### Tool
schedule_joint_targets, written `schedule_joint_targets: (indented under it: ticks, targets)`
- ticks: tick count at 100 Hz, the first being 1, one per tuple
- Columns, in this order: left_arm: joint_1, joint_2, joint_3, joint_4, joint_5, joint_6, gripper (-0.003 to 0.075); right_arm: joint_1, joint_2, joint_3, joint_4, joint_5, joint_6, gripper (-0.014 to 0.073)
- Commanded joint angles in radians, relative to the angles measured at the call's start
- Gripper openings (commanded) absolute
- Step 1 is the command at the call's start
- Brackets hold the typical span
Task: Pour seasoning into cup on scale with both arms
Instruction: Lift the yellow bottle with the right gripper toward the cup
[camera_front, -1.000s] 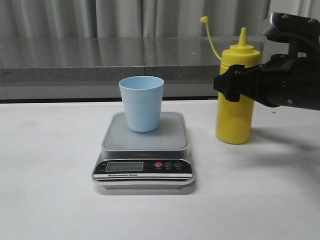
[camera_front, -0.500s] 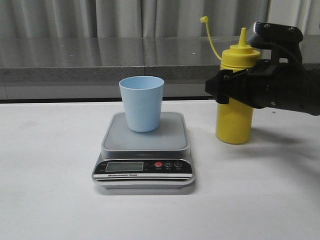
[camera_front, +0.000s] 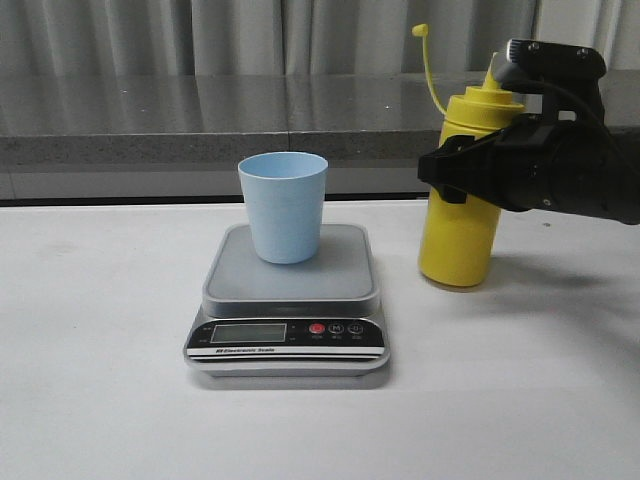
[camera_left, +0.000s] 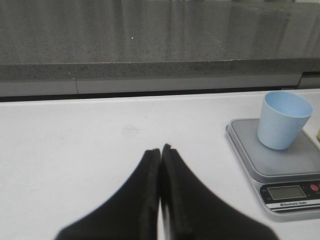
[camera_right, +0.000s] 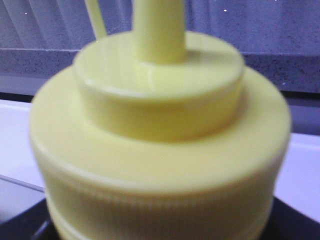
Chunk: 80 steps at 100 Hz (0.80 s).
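The yellow seasoning bottle (camera_front: 457, 240) is to the right of the scale, tilted with its nozzle leaning right and its tethered cap (camera_front: 420, 30) up in the air. My right gripper (camera_front: 468, 168) is shut on the bottle's upper body. In the right wrist view the bottle's lid (camera_right: 160, 125) fills the frame, with the fingers only dark slivers at its sides. The pale blue cup (camera_front: 284, 205) stands upright on the silver-grey scale (camera_front: 290, 282). My left gripper (camera_left: 161, 150) is shut and empty above the white table, left of the scale (camera_left: 280, 167) and cup (camera_left: 283, 120).
A grey stone ledge (camera_front: 200, 110) with curtains behind runs along the back of the white table (camera_front: 100, 330). The right arm's black body (camera_front: 580, 170) reaches in from the right edge. The left arm is out of the front view.
The bottle has gone from upright to tilted, its base shifting a little left toward the scale and its cap swinging right. The right gripper moved with it. Cup and scale are unmoved.
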Motion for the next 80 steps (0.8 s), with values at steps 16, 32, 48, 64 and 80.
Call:
schedule_joint_targets:
  ticks: [16,32,48,64,80]
  targets:
    - [0.001,0.008,-0.025,-0.004,-0.081,-0.008,-0.0020,0.023,-0.177,-0.078,-0.040,0.199,-0.201,-0.0060]
    - [0.001,0.008,-0.025,-0.004,-0.081,-0.008,-0.0020,0.043,-0.205,-0.168,-0.177,0.357,-0.218,-0.0060]
    - [0.001,0.008,-0.025,-0.004,-0.081,-0.008,-0.0020,0.067,-0.205,-0.265,-0.295,0.517,-0.218,-0.0060]
    - [0.001,0.008,-0.025,-0.004,-0.081,-0.008,-0.0020,0.079,-0.205,-0.345,-0.376,0.661,-0.218,-0.0060]
    - [0.001,0.008,-0.025,-0.004,-0.081,-0.008,-0.0020,0.100,-0.205,-0.420,-0.479,0.809,-0.218,-0.0060]
